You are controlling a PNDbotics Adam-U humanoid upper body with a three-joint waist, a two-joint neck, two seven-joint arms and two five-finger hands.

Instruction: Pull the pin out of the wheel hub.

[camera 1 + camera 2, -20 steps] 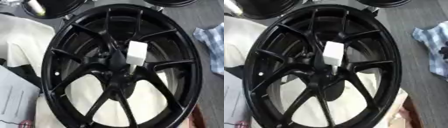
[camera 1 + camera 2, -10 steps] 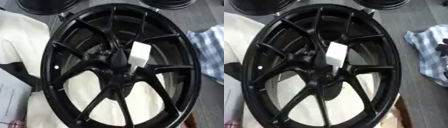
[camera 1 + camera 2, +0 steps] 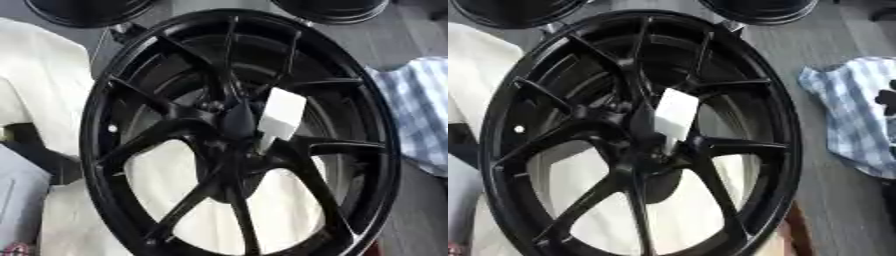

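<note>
No robot hand shows in either eye view, so how the fingers stand cannot be told. At the left lies a cream-white cloth [image 3: 44, 95], spread under the big glossy black spoked wheel [image 3: 241, 135] that fills the middle. At its hub [image 3: 234, 120] a white blocky piece on a thin stem [image 3: 282, 116] stands just right of centre, its lower end seeming to touch the hub among the spokes; this looks like the pin, apparently seated, so pulling it out would remain. To the right a blue-and-white checked cloth [image 3: 855, 115] lies on the grey floor [image 3: 833, 210].
</note>
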